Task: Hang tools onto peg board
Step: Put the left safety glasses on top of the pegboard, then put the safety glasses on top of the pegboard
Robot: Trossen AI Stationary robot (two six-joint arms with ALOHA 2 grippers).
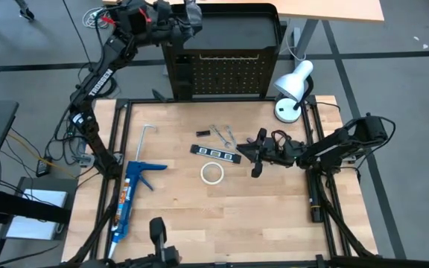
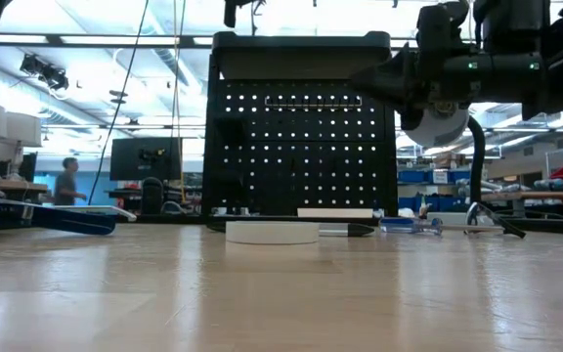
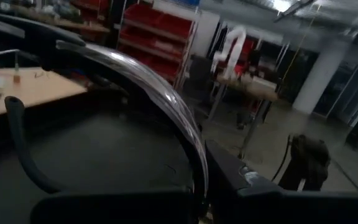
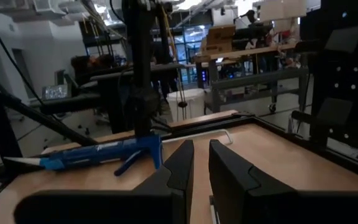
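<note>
The black peg board (image 1: 226, 74) stands upright at the table's far edge and also shows in the low view (image 2: 301, 147). My left gripper (image 1: 191, 16) is high over the board's top left corner, shut on a shiny silver curved thing (image 3: 166, 99). On the table lie a white tape ring (image 1: 212, 173), a black strip with white marks (image 1: 216, 153), silver wrenches (image 1: 223, 134) and a small black block. My right gripper (image 4: 201, 162) hovers level over the table, right of the strip, its fingers almost together and empty. My left gripper has the silver thing's near end (image 3: 199, 180) between its two fingers. The thing arches away from the fingers, lifted clear above the board's top edge. Which tool it is and how the fingers lie on it I cannot tell; the gripper's own body hides the contact.
A blue caulking gun (image 1: 131, 195) and a thin bent rod (image 1: 146, 138) lie on the table's left half. A white desk lamp (image 1: 293, 88) stands at the far right beside the board. A bluish tool (image 2: 404, 225) lies under the right arm. A person shows far off in the room.
</note>
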